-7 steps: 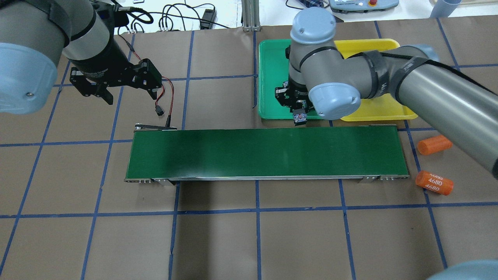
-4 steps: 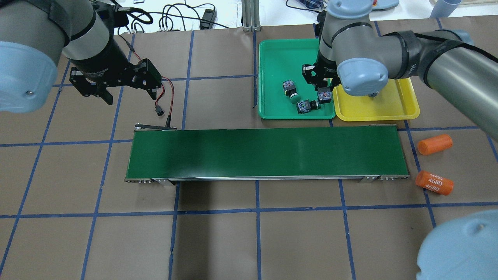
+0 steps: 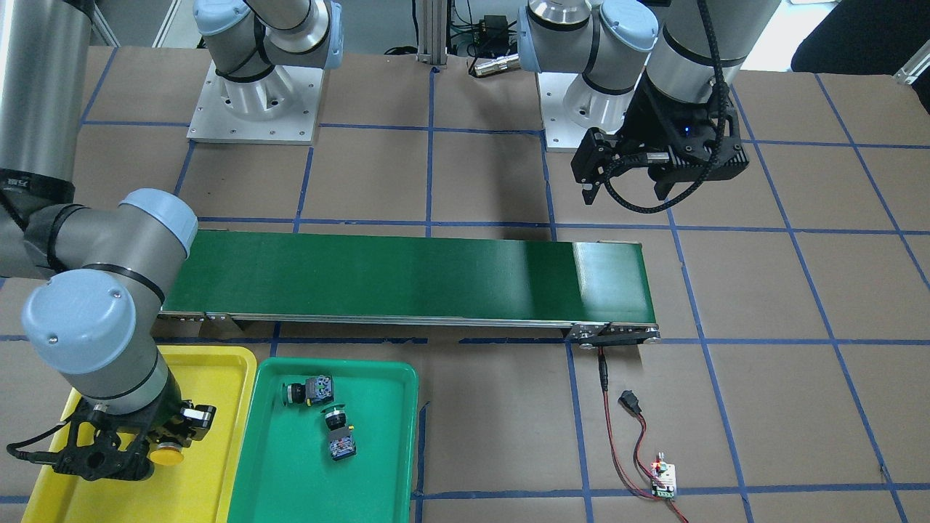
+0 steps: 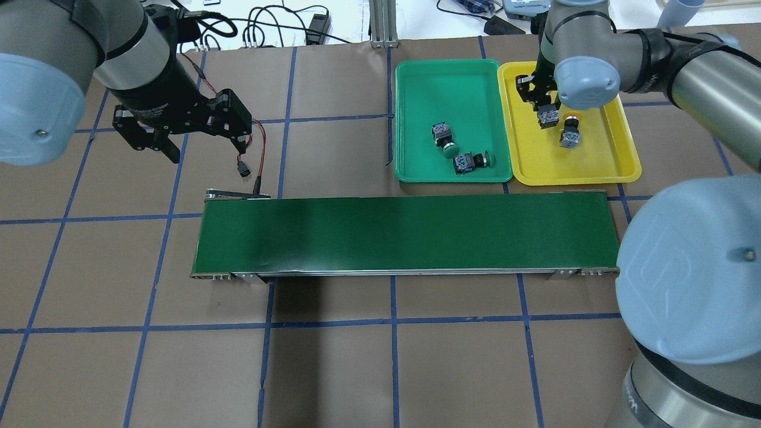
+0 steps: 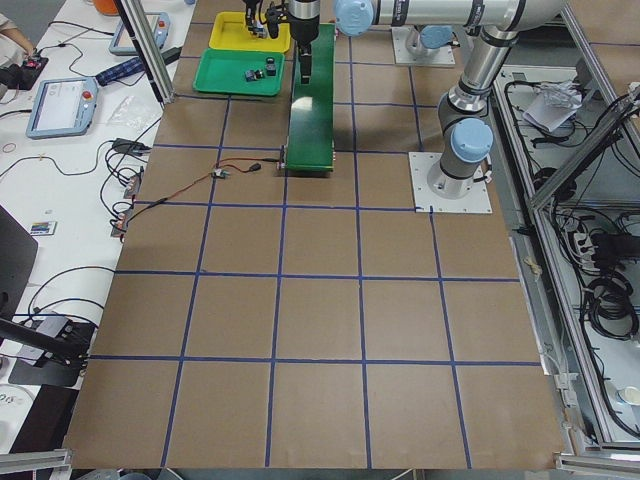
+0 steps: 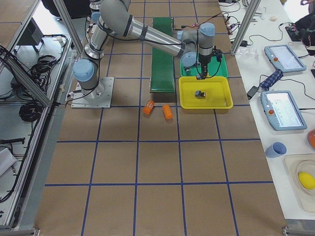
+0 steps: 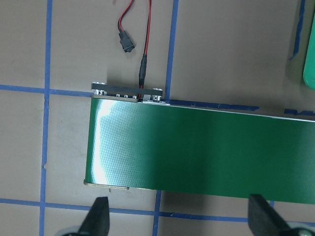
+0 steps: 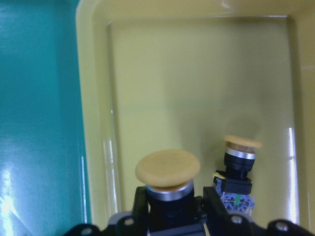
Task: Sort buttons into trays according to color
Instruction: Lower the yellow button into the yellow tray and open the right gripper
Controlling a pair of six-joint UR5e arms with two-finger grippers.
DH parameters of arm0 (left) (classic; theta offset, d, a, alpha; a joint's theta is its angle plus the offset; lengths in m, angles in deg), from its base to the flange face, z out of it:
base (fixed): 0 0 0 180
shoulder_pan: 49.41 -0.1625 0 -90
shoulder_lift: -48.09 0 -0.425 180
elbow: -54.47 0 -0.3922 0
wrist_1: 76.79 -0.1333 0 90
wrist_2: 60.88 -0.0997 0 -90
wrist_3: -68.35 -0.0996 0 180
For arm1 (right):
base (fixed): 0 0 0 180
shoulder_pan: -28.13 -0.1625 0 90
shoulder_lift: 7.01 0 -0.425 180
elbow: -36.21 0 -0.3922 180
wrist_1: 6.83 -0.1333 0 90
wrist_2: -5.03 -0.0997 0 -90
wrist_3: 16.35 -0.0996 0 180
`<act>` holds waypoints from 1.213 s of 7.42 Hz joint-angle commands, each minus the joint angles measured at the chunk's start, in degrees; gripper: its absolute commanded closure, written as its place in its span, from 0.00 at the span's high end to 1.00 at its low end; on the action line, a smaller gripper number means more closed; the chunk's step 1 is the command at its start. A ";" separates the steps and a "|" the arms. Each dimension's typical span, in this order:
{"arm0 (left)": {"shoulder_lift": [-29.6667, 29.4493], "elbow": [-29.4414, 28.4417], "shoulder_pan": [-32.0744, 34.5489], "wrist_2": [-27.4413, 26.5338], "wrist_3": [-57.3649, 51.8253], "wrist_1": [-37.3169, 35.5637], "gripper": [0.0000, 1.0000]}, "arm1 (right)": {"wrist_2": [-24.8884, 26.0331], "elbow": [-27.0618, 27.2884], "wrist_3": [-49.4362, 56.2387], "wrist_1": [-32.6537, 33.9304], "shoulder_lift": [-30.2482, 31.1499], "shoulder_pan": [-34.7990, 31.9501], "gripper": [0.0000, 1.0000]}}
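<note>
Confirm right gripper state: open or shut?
Shut. In the right wrist view the right gripper clamps the black body of a yellow button, held over the yellow tray.

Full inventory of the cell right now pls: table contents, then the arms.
green tray: 1, green, beyond the belt at its right end
yellow tray: 1, yellow, right beside the green tray
green buttons: 2, green caps, lying in the green tray, second one at
yellow buttons: 2, yellow caps, one lying in the yellow tray, one held over it
belt: 1, dark green, mid-table
orange cylinders: 2, orange, on the table off the belt's right end, second at
board: 1, white, red and black wires, off the belt's left end
control tablets: 2, grey, side bench, second at
left pincer: open, empty, over the belt's left end
right pincer: shut on a yellow button, over the yellow tray
</note>
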 commanded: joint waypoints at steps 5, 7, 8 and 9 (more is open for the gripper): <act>-1.14 -1.98 -0.17 -0.13 -0.12 2.81 1.00 | -6.16 1.91 -1.15 -15.31 13.27 0.66 1.00; -1.05 -1.55 -0.17 -0.13 -0.21 2.72 1.00 | -6.45 3.05 -1.08 -35.54 28.29 -0.65 1.00; -1.05 -0.85 -0.17 -0.13 -0.38 2.37 1.00 | -6.54 4.11 -0.99 -38.58 32.89 -1.87 1.00; -1.05 -1.19 -0.17 -0.13 -0.38 2.28 1.00 | -6.54 4.64 -2.99 -40.35 34.68 -5.37 1.00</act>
